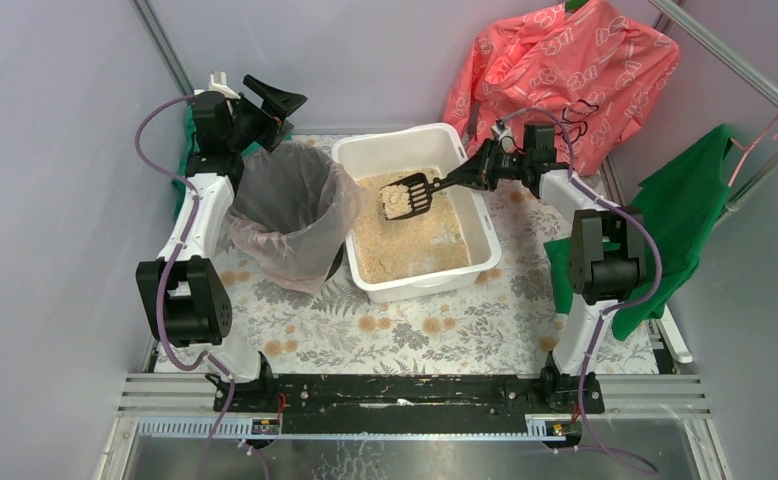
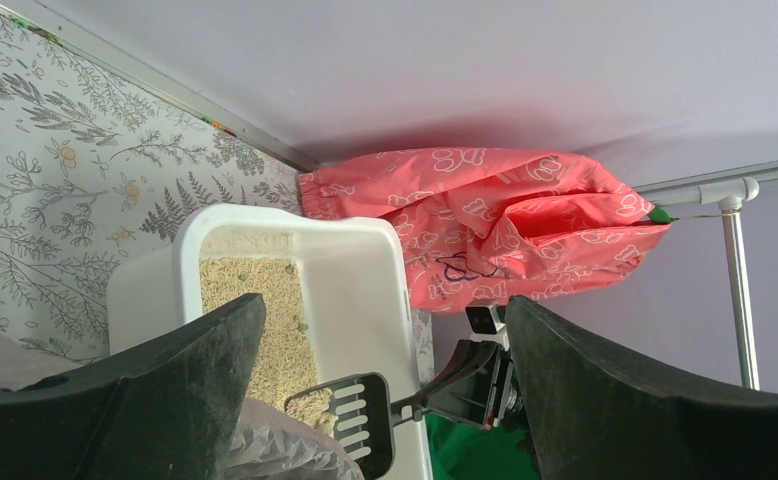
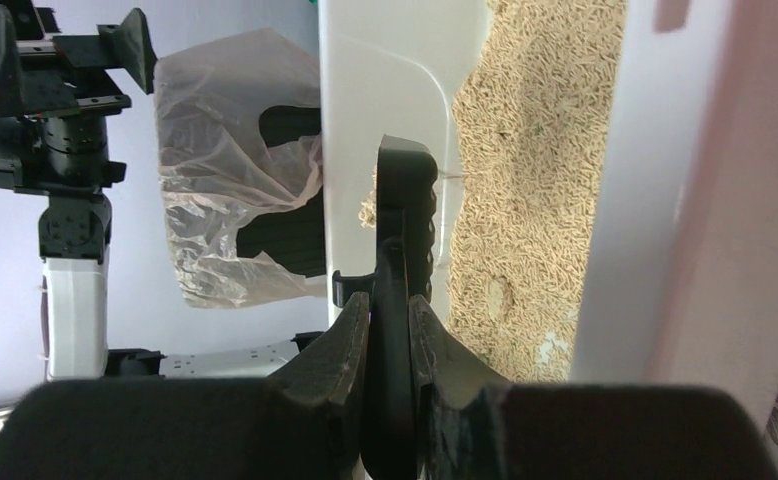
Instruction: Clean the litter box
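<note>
The white litter box (image 1: 480,215) holds tan granules (image 1: 415,245) and sits mid-table; it also shows in the left wrist view (image 2: 350,290) and the right wrist view (image 3: 365,90). My right gripper (image 1: 477,172) is shut on the handle of a black slotted scoop (image 1: 410,195), held over the box with a clump of litter in it. The scoop shows edge-on in the right wrist view (image 3: 403,200) and face-on in the left wrist view (image 2: 365,420). My left gripper (image 1: 270,100) is open and empty, raised behind the black bin (image 1: 285,215).
The round black bin lined with a clear bag stands just left of the litter box. A pink cloth (image 1: 565,70) hangs at the back right. A green cloth (image 1: 685,215) hangs on the right rail. A floral mat (image 1: 415,330) covers the table.
</note>
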Controlling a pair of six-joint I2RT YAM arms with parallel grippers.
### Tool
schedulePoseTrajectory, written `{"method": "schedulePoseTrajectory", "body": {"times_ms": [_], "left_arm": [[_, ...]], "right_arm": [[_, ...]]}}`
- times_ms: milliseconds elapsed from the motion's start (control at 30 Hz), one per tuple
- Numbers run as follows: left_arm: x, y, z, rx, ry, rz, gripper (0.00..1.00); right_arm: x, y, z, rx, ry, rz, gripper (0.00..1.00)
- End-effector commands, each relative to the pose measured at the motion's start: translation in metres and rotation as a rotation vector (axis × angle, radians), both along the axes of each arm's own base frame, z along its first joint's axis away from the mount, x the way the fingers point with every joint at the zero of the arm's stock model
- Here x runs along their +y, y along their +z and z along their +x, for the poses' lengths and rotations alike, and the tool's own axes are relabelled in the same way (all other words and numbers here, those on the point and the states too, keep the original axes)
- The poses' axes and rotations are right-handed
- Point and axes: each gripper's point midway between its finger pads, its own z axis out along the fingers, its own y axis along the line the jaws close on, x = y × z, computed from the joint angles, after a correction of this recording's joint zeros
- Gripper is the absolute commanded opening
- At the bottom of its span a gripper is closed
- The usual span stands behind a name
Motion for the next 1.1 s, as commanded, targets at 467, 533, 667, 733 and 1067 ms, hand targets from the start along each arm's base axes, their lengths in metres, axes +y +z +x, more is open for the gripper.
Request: {"method": "schedulePoseTrajectory", "body": {"times_ms": [467, 533, 667, 733, 1067], "left_arm": [[-0.001, 0.016, -0.006, -0.052, 0.002, 0.022, 0.99], [0.001, 0.014, -0.007, -0.044, 0.008, 0.041, 0.99], [-0.003, 0.012, -0.005, -0.043, 0.0, 0.004, 0.99], [-0.003, 0.017, -0.004, -0.056, -0.004, 0.005, 0.99], [-0.003, 0.018, -0.008, -0.057, -0.002, 0.01, 0.99]], "right_arm": [[-0.018, 0.037, -0.001, -0.106, -0.058, 0.159, 0.0], [-0.02, 0.035, 0.0, -0.098, -0.074, 0.169, 0.0], [0.024, 0.036, -0.018, -0.089, 0.061, 0.178, 0.0], [0.01, 0.033, -0.015, -0.086, 0.023, 0.17, 0.0], [-0.015, 0.043, -0.008, -0.102, -0.041, 0.218, 0.0]]}}
